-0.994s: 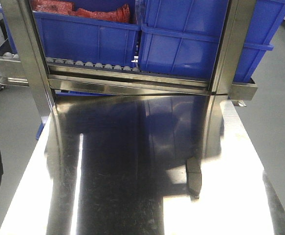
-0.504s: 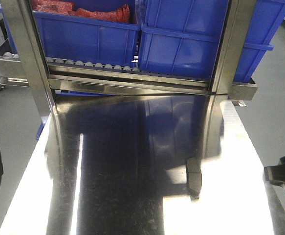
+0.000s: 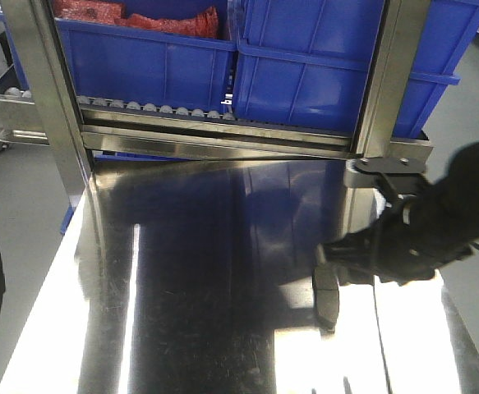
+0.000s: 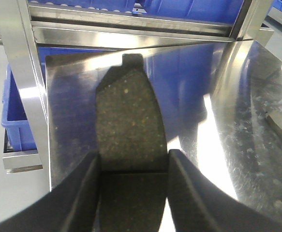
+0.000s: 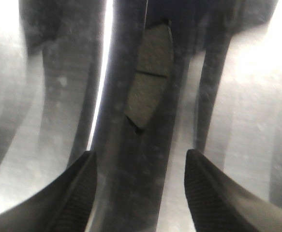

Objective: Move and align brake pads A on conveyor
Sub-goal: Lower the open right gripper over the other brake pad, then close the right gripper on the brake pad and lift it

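2 brake pads A [image 3: 327, 300] show in all: 1 lies flat toward the right edge of the steel tabletop [image 3: 206, 328], and 1 pad [image 4: 128, 121] sits between the 2 fingers of the left gripper [image 4: 133, 159]. The right gripper [image 5: 141, 155] also has 2 fingers, spread apart. At the tabletop's far edge, the roller rack [image 3: 214, 123] carries 3 blue bins [image 3: 149, 66], 2 of them stacked, 1 with red contents. 2 steel uprights [image 3: 46, 98] stand in front of it.

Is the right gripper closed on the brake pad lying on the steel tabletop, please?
No, the right gripper stands wide open, and the brake pad lies untouched on the tabletop ahead of it.
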